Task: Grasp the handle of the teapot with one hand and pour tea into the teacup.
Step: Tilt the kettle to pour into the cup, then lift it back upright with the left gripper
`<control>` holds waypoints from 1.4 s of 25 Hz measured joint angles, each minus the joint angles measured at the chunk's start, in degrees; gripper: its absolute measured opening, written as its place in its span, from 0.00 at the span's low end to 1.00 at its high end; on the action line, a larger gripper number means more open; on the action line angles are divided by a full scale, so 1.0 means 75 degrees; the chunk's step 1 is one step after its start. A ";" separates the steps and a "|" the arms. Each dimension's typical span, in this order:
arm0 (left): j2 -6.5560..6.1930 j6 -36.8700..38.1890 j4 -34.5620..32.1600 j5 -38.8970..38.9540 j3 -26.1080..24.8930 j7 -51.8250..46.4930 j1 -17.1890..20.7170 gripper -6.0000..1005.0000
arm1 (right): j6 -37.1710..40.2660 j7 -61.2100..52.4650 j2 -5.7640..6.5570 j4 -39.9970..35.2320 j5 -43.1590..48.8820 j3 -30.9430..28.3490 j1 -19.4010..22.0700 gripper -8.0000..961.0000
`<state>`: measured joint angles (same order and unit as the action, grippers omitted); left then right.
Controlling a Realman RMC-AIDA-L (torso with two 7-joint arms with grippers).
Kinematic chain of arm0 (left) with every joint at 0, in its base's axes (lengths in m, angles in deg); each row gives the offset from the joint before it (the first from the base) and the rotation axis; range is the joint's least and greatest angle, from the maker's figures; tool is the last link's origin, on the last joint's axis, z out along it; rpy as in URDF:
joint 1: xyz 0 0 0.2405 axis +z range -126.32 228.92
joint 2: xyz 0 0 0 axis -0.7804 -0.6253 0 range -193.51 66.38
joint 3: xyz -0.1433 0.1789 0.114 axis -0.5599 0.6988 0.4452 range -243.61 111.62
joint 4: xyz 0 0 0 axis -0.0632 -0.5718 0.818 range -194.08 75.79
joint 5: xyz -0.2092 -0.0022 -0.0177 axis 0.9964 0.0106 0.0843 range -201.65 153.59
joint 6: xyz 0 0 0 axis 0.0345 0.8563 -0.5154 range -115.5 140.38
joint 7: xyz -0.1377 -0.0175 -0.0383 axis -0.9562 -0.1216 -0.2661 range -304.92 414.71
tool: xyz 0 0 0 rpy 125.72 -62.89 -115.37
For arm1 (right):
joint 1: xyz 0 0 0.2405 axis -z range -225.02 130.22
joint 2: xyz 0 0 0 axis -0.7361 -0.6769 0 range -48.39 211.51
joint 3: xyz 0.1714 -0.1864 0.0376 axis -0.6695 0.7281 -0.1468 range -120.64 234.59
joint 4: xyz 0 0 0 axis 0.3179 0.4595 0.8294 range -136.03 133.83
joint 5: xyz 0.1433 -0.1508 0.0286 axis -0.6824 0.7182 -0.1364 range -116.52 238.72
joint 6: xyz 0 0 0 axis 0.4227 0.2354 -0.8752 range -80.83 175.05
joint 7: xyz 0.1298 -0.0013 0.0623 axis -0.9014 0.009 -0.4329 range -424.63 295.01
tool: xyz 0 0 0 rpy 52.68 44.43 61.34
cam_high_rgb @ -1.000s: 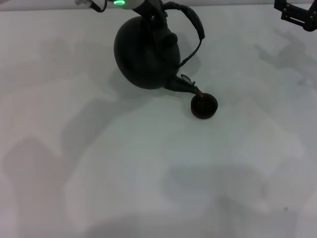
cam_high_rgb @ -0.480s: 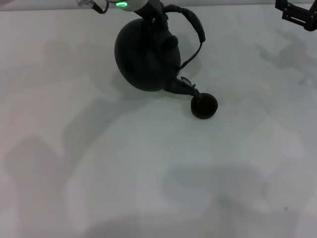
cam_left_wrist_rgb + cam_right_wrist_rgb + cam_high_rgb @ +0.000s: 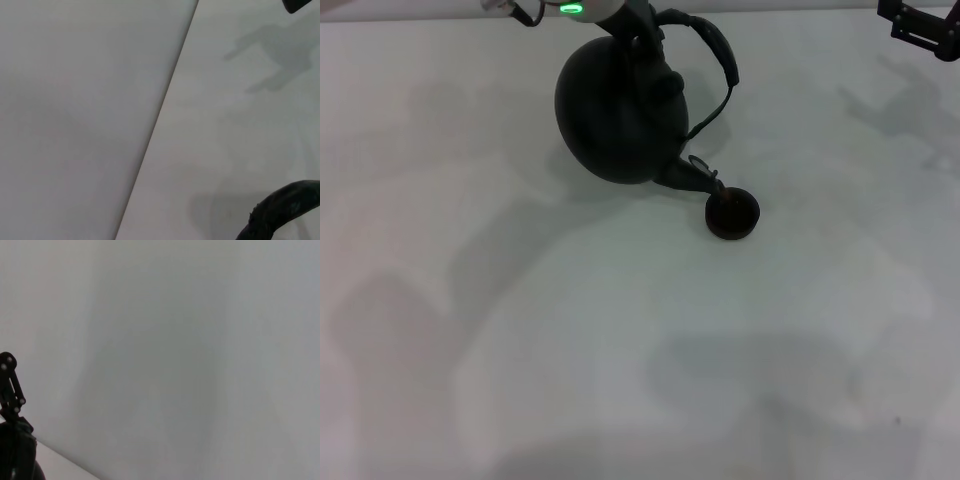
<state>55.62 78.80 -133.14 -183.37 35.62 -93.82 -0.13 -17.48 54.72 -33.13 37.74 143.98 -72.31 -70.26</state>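
From the head view, the big round black teapot point(image 3: 618, 115) is tipped over toward the right, at the far side of the white table point(image 3: 620, 350). Its short spout hangs just over the far left edge of the tiny dark teacup point(image 3: 732, 213). The left gripper point(image 3: 638, 22) comes down from the far edge and holds the handle point(image 3: 712, 45). The right gripper point(image 3: 920, 28) sits far off at the far right, and its jaws stand wide open

The left wrist view shows a bit of the black handle point(image 3: 280, 212) over the table point(image 3: 240, 125)

The right wrist view shows mostly plain wall
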 joint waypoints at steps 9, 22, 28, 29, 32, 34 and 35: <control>0.0000 -0.0001 0.0017 0.0000 0.0009 0.0000 -0.0010 0.15 | 0.0003 0.0007 0.0000 0.0000 0.0000 0.0000 -0.0011 0.88; 0.0000 -0.0032 0.0022 0.0000 0.0014 -0.0095 0.0057 0.15 | 0.0123 0.0012 0.0000 0.0000 0.0000 0.0000 -0.0011 0.88; 0.0000 -0.0172 -0.0138 -0.0001 0.0005 -0.0345 0.0303 0.15 | 0.0210 0.0067 0.0000 0.0000 0.0001 0.0011 -0.0027 0.88; 0.0000 -0.0172 -0.0138 -0.0001 0.0005 -0.0345 0.0303 0.15 | 0.0217 0.0077 0.0000 -0.0001 0.0000 0.0012 -0.0029 0.88; 0.0000 -0.0280 -0.0346 -0.0001 -0.0013 -0.0415 0.0521 0.15 | 0.0236 0.0090 0.0000 -0.0005 0.0000 0.0014 -0.0031 0.88; 0.0005 -0.0356 -0.0483 -0.0001 -0.0035 -0.0481 0.0657 0.15 | 0.0267 0.0092 0.0000 -0.0007 0.0000 0.0023 -0.0038 0.88; 0.0007 -0.0395 -0.0566 -0.0001 -0.0040 -0.0518 0.0730 0.15 | 0.0285 0.0093 0.0000 -0.0008 0.0000 0.0028 -0.0042 0.88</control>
<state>55.67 75.84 -137.39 -183.38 35.32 -97.70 5.35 -15.35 55.41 -33.13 37.69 143.98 -72.10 -70.57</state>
